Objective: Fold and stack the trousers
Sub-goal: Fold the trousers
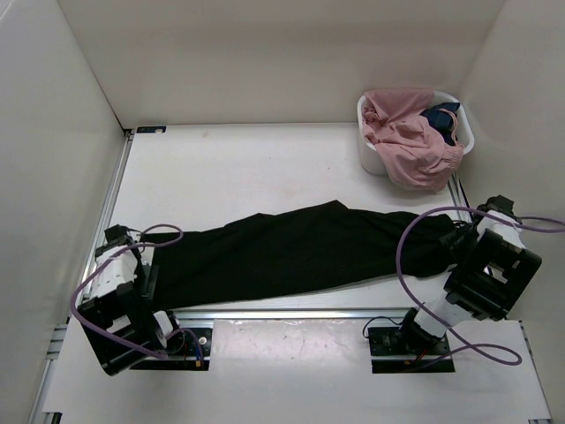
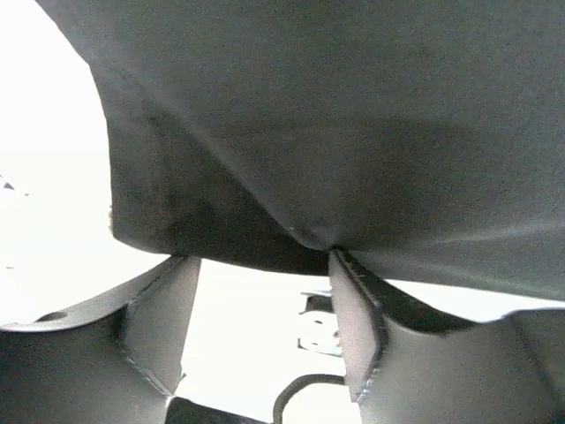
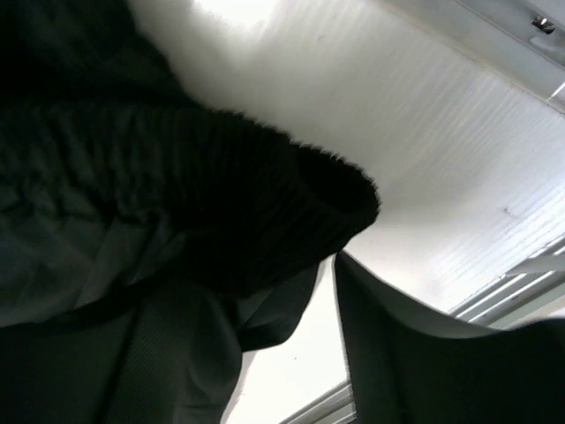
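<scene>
The black trousers lie stretched out across the table from left to right. My left gripper is at their left end. In the left wrist view its jaws stand wide apart, open, with the edge of the trousers draped over the fingertips and bare table between them. My right gripper is at the right end. In the right wrist view it is open, and the ribbed cuff bunches at the tips. The left finger is partly hidden by cloth.
A white basket at the back right holds a pink garment and a dark blue cloth. A metal rail runs along the near edge in front of the trousers. White walls close in both sides. Purple cables loop off the arms.
</scene>
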You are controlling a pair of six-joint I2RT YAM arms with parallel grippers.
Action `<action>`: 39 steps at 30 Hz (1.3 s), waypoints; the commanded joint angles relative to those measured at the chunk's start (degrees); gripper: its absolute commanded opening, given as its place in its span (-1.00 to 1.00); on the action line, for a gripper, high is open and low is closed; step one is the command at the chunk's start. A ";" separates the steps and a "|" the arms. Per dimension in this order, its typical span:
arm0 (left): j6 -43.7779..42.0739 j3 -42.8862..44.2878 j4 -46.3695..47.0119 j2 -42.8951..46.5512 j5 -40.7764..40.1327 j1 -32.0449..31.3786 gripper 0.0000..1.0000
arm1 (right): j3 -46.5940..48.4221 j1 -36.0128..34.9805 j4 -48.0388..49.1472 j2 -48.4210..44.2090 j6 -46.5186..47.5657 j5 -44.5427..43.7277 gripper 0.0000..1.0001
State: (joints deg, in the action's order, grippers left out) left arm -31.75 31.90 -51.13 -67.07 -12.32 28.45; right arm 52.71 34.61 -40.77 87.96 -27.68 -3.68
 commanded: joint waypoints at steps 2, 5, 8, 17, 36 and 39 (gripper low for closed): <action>-1.12 6.67 -3.43 0.45 -2.62 0.47 0.53 | -0.33 -3.67 -0.18 -4.99 -2.63 -4.83 0.34; -1.74 14.22 -9.04 -0.26 -2.63 0.47 0.62 | -0.33 -6.39 -0.80 -8.24 -5.18 -9.22 0.44; -1.74 21.87 -10.56 -3.15 -1.05 0.47 0.64 | -1.02 -7.54 -0.80 -9.56 -5.98 -13.54 0.62; 3.18 34.72 -0.65 -27.66 9.15 -0.05 0.69 | 4.68 -7.54 1.74 7.21 -7.12 -11.79 0.96; 5.29 40.43 5.79 -42.35 5.64 -2.86 -0.70 | 1.26 -12.99 10.46 9.87 -11.07 -18.01 -1.00; 5.29 40.43 4.99 -42.36 5.64 -4.10 -0.70 | 3.10 -16.76 7.21 4.16 -12.92 -29.12 -1.00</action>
State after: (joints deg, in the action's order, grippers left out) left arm -26.94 71.18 -50.68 -109.06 -5.56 25.15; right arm 56.23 19.88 -31.42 95.79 -38.13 -18.52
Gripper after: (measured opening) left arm 0.156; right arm 0.050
